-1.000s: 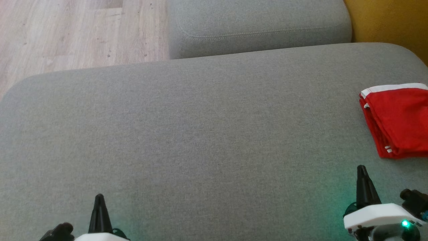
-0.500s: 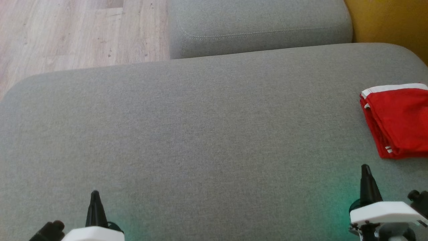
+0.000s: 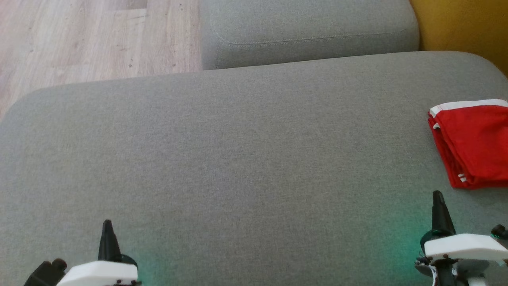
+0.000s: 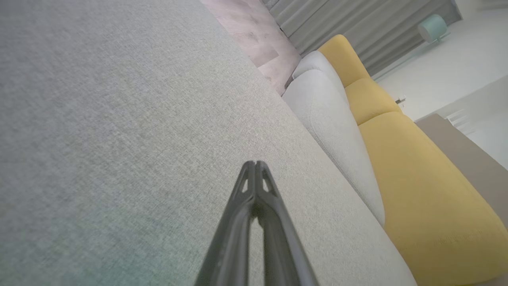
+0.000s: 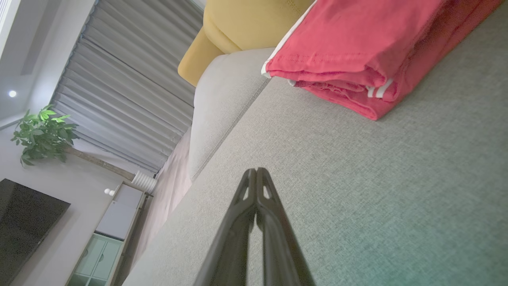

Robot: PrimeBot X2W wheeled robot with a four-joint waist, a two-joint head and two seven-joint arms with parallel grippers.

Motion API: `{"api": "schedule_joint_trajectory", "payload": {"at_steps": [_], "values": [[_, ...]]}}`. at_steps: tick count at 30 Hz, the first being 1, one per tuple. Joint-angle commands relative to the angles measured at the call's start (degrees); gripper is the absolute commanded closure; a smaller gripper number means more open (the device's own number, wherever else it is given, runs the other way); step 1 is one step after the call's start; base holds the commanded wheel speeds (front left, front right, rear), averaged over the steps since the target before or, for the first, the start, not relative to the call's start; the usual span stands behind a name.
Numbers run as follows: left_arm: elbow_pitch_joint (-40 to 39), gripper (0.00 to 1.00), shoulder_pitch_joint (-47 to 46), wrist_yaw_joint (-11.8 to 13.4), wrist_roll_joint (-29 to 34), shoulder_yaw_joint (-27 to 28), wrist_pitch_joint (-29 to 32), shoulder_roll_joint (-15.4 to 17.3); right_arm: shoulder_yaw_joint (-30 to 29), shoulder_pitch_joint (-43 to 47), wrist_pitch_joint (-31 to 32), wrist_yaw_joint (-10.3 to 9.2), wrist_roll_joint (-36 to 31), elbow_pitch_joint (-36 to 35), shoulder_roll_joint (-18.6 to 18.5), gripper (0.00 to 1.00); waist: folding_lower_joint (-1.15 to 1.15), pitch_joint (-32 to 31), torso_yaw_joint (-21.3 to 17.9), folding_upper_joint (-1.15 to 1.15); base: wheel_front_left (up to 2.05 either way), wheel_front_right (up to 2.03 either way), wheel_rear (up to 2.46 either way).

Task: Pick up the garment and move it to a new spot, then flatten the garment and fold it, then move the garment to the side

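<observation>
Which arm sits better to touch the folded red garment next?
The right one. The right pincer, shut, points toward the red garment ahead of it at the right side of the grey cushion, a strip of cushion between them. The left pincer, also shut, sits far across the cushion.

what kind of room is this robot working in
Most likely a home living room. The work surface is a wide grey sofa. The right wrist view also shows what looks like a dark wall-mounted television, a potted plant and long pleated curtains.
</observation>
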Motion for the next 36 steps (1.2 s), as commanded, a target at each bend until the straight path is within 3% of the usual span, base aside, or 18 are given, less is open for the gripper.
{"api": "schedule_joint_trajectory", "payload": {"at_steps": [1, 36], "values": [[-2.0, 1.00, -3.1, -0.7, -1.7, 1.6, 0.5, 0.1, 0.3, -3.4, 0.6, 0.27, 2.0, -2.2, -0.2, 1.00, 0.00, 0.0, 0.0, 0.00, 0.00, 0.00, 0.00], [-2.5, 1.00, -6.8, -3.3, -23.7, 4.8, 6.2, 0.1, -0.9, -6.0, 6.0, 0.38, 26.3, -3.5, -0.3, 1.00, 0.00, -0.1, 0.3, 0.00, 0.00, 0.00, 0.00]]}}
